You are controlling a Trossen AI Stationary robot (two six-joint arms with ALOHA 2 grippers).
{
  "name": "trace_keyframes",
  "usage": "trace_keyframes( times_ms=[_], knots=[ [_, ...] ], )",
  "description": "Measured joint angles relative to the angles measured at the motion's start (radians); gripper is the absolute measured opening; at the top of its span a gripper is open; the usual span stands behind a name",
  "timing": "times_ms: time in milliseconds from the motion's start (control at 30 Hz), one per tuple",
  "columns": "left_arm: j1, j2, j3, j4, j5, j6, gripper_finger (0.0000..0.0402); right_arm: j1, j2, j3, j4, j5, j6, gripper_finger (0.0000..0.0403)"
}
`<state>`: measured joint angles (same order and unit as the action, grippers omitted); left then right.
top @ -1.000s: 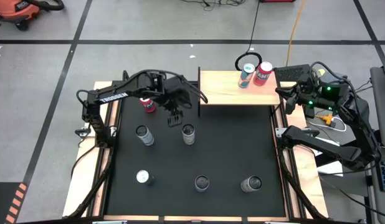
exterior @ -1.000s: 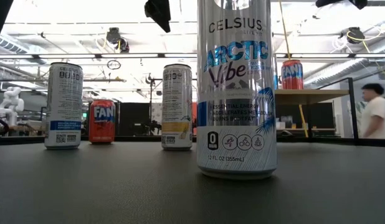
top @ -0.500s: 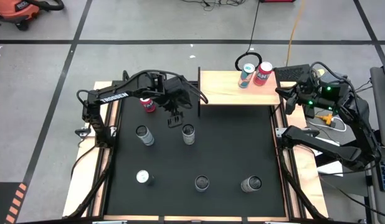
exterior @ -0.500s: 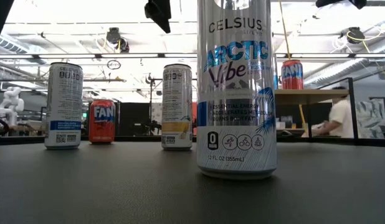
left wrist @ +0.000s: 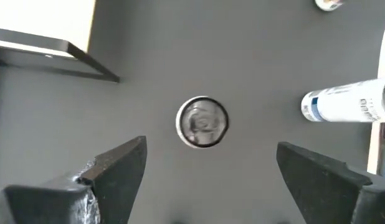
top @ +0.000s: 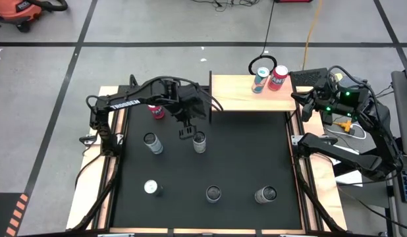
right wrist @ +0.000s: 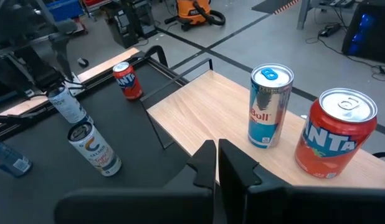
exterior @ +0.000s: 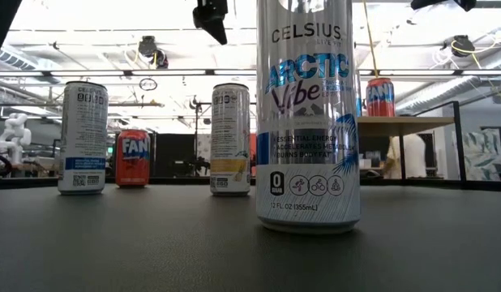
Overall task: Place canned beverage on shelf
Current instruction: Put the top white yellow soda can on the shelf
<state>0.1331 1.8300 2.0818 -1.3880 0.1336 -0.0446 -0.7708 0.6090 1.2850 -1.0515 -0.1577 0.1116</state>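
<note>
Left gripper (top: 186,133) has shifted from about 11 o'clock of the slim can (top: 199,141) to nearly over it, and its fingers (left wrist: 118,171) have spread wide; nothing is held. In the left wrist view the can's silver top (left wrist: 202,122) sits between the fingers, a little ahead of them. We read this as lining up for a descent and grasp; the can is not yet touched and stands on the black mat (top: 256,151), at roughly 7 o'clock from the shelf (top: 236,93). Two cans already stand on the shelf: a blue-and-silver can (top: 260,79) and a red can (top: 278,77). Right gripper (right wrist: 216,163) waits clenched, empty, beside the shelf's 3 o'clock end.
</note>
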Motion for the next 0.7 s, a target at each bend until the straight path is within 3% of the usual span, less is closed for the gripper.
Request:
trace_keyframes(
  times_ms=[700],
  knots=[
    [-0.103, 0.128, -0.001, 0.037, -0.067, -0.003, 0.0361, 0.000, 0.000, 0.000, -0.026, 0.000, 0.006, 0.0000]
  ],
)
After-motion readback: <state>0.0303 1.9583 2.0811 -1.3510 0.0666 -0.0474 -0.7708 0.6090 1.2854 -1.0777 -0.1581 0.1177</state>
